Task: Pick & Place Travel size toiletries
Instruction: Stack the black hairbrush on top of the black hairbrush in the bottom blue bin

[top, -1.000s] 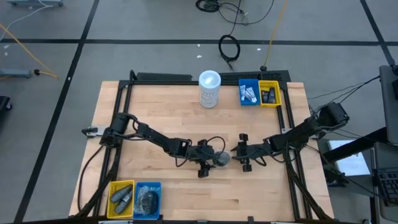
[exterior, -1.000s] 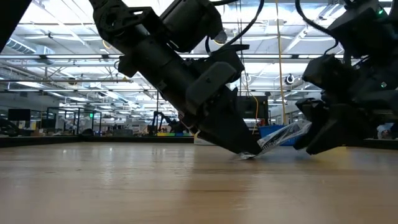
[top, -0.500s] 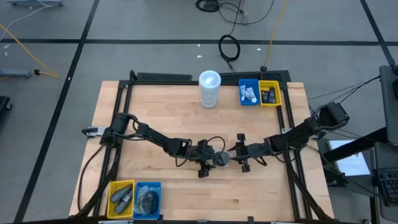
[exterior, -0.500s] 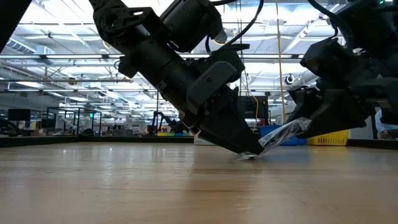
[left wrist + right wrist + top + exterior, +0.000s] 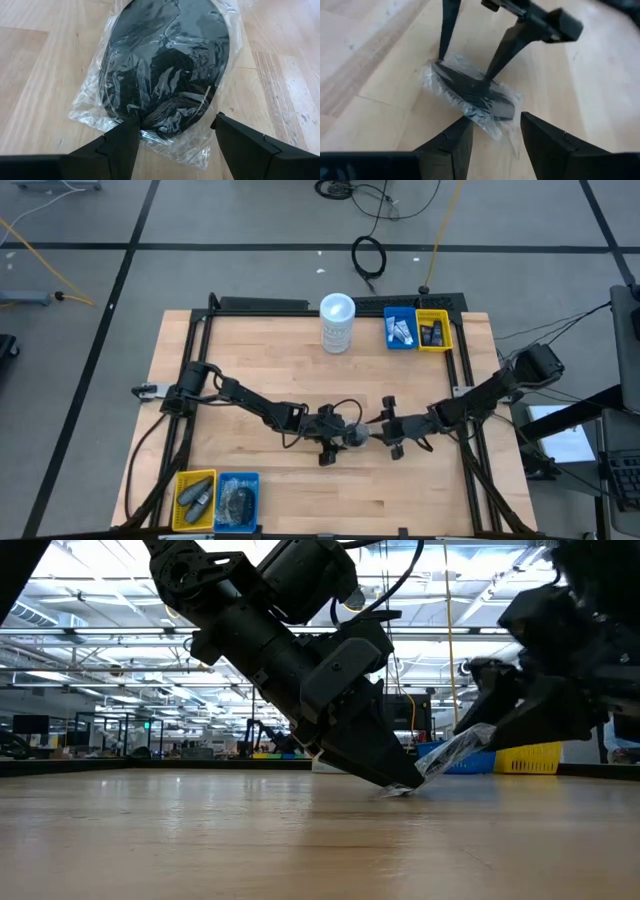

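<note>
A round dark bundle in clear wrap (image 5: 356, 435) sits at the middle of the table, tilted, with its lower end on the wood (image 5: 402, 787). My left gripper (image 5: 343, 436) comes from the table's left and is part open around that lower end. My right gripper (image 5: 383, 431) comes from the right and is open. Its fingers stand on either side of the wrap's raised free end (image 5: 492, 127). Other toiletries lie in the bins at the table's far edge and near left corner. My left gripper has the bundle's end nearest to it (image 5: 150, 120) between its two fingers, which reach across the disc from the table's left, slanting down. The bundle is tilted: that end rests on the table and the far end (image 5: 468, 745) points up toward my right gripper. My right gripper has the wrap's loose end between its open fingers; whether they touch it I cannot tell.
A tall white canister (image 5: 337, 323) stands at the far edge, beside a blue bin (image 5: 402, 330) and a yellow bin (image 5: 433, 330). A yellow bin (image 5: 195, 498) and a blue bin (image 5: 238, 500) sit at the near left corner. Bare wood surrounds the grippers.
My right gripper has risen a little, and its open fingers still flank the wrap. My left gripper and the bundle have stayed as they were, with the bundle tilted.
</note>
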Available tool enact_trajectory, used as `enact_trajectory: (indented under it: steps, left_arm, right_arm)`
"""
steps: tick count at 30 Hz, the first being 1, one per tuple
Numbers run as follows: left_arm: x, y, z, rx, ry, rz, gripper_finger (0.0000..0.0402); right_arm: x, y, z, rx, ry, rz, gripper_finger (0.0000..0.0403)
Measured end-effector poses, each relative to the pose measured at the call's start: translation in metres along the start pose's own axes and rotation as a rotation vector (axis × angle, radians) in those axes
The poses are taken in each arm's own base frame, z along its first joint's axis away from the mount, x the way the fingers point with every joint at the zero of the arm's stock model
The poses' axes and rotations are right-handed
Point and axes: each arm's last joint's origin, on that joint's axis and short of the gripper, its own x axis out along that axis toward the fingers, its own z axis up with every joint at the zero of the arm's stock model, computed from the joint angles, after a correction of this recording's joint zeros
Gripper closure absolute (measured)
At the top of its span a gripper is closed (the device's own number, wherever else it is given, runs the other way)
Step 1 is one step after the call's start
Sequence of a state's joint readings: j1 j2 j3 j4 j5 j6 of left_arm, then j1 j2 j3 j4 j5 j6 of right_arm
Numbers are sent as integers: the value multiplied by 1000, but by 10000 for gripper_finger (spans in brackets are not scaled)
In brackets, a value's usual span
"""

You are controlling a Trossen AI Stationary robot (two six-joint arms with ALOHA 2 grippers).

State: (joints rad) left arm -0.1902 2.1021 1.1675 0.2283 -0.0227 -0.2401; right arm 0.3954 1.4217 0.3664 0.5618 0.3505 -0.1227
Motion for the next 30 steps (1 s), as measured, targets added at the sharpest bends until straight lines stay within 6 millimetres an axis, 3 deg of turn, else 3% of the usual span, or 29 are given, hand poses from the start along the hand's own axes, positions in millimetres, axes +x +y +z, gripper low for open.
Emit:
enact_trajectory:
  steps: [8, 25, 30]
  left_arm:
    - [0, 0, 0, 0, -2, -1, 147]
    - [0, 0, 0, 0, -4, -1, 147]
    - [0, 0, 0, 0, -6, -1, 147]
  right_arm:
    - [-10, 16, 6, -141, -40, -68, 245]
    - [-4, 21, -3, -121, 12, -54, 263]
    - [1, 23, 6, -113, -49, -69, 281]
